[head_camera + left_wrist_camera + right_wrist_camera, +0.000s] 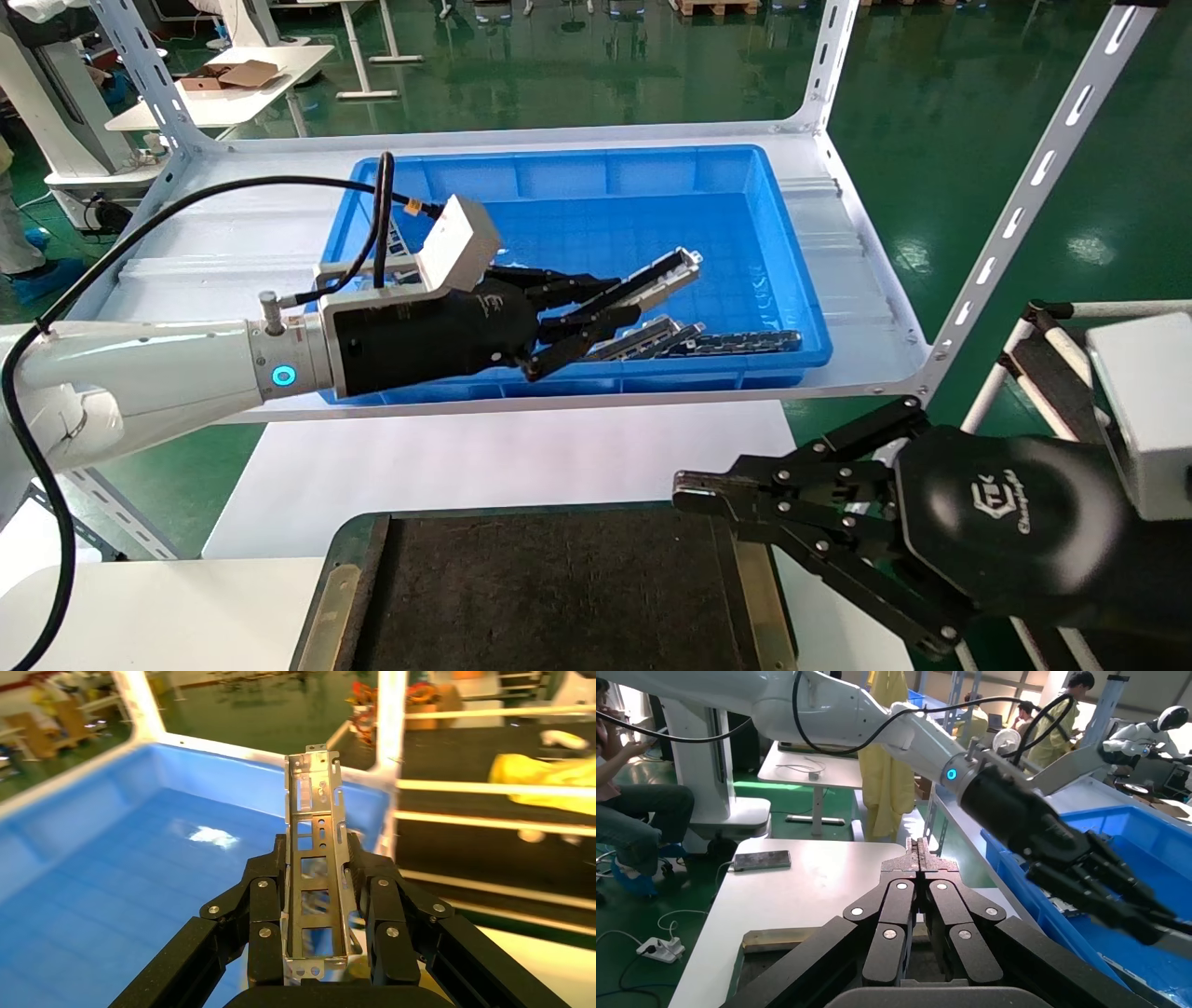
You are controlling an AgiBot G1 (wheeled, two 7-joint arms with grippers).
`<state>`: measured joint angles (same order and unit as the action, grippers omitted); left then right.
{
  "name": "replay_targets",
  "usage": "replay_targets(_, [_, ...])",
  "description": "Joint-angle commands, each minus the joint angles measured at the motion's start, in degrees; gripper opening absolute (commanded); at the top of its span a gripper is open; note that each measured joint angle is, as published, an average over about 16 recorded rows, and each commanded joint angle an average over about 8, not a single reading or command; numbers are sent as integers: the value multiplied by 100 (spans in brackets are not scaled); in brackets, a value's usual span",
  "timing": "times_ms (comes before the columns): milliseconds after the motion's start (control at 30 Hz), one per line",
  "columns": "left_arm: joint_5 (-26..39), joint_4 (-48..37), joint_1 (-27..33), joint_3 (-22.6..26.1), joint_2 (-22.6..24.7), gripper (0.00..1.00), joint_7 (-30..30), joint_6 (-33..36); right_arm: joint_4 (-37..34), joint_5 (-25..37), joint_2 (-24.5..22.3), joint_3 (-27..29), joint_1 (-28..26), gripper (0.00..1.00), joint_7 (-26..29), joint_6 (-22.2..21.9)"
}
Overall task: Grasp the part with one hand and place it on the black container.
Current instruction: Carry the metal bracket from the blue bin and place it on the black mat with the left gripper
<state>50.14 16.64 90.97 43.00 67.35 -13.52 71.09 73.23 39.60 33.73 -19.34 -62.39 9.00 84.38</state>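
Observation:
My left gripper (601, 308) is shut on the part (657, 277), a slim grey metal channel bar with rectangular cutouts, and holds it tilted up above the floor of the blue bin. In the left wrist view the part (316, 853) stands lengthwise between the two fingers (263, 903), its far end sticking well past them. The black container (549, 596), a flat tray with a rough dark mat and brass edge strips, lies at the near edge of the white table. My right gripper (684, 489) is shut and empty high above the container's right side; it also shows in the right wrist view (918, 848).
The blue bin (792, 280) sits on a white metal shelf (866, 280) with slotted uprights. Several more metal parts (694, 342) lie along the bin's near wall. A white table (484, 466) lies between shelf and container. A phone (762, 859) lies on the table.

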Motion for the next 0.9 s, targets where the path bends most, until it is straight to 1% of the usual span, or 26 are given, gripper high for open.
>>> replay_targets(33, [-7,104,-103,10,-85,0,2,185,0,0,0,0,0,0,0,0])
replay_targets(200, [-115,785,-531,-3,-426,0,270,390,0,-1,0,-1,0,0,0,0])
replay_targets(400, [-280,2101,-1276,28,-919,0,693,582,0,-1,-1,-2,0,0,-1,-1])
replay_targets(500, [-339,2717,-1683,63,-1149,0,942,511,0,-1,-1,-2,-1,0,-1,-1])
replay_targets(600, [-368,3204,-2069,93,-1338,0,1217,224,0,-2,-1,-3,-1,0,-1,-1])
replay_targets(700, [-368,3623,-2455,122,-1486,0,1492,-222,0,-2,-1,-3,-1,0,-1,-1])
replay_targets(800, [-321,3998,-2854,150,-1596,0,1712,-800,0,-2,-1,-3,-1,0,-2,-1])
replay_targets(900, [-218,4316,-3261,178,-1650,0,1887,-1546,0,-3,-1,-4,-1,0,-2,-2])
